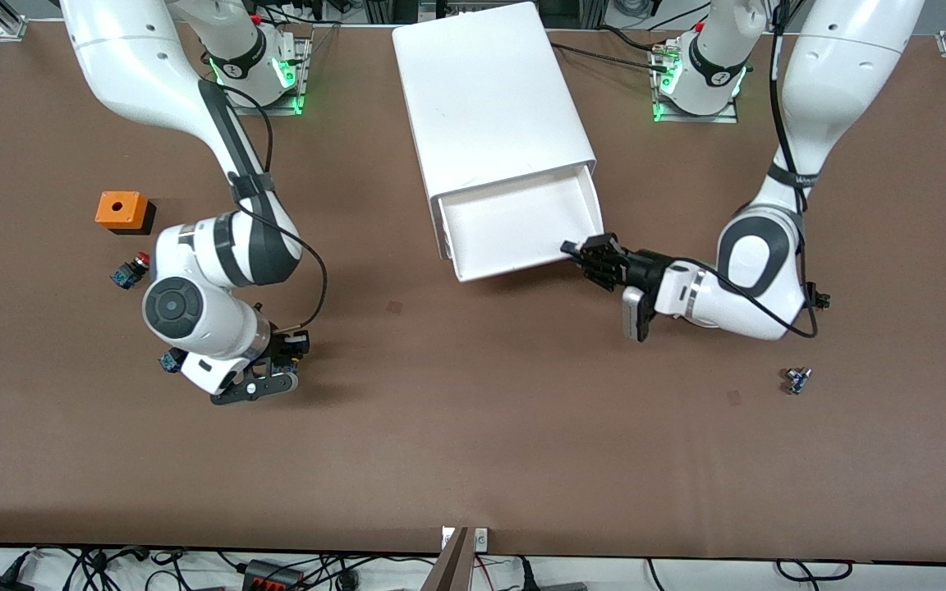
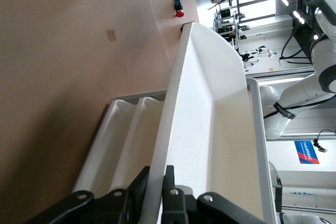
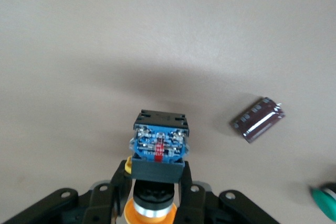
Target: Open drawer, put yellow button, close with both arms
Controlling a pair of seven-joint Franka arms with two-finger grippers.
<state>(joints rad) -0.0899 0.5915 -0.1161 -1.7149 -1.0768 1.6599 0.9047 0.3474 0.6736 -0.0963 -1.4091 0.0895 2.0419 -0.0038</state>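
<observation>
The drawer (image 1: 522,226) stood pulled out, its front rim clamped by the left end effector (image 1: 584,253), while the yellow button (image 3: 157,153) was clamped by the right end effector (image 3: 153,195) above the counter (image 1: 473,427).

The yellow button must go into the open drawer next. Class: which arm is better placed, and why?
Right. The right gripper is shut on the yellow button, while the left gripper is shut on the drawer rim, holding it open.
</observation>
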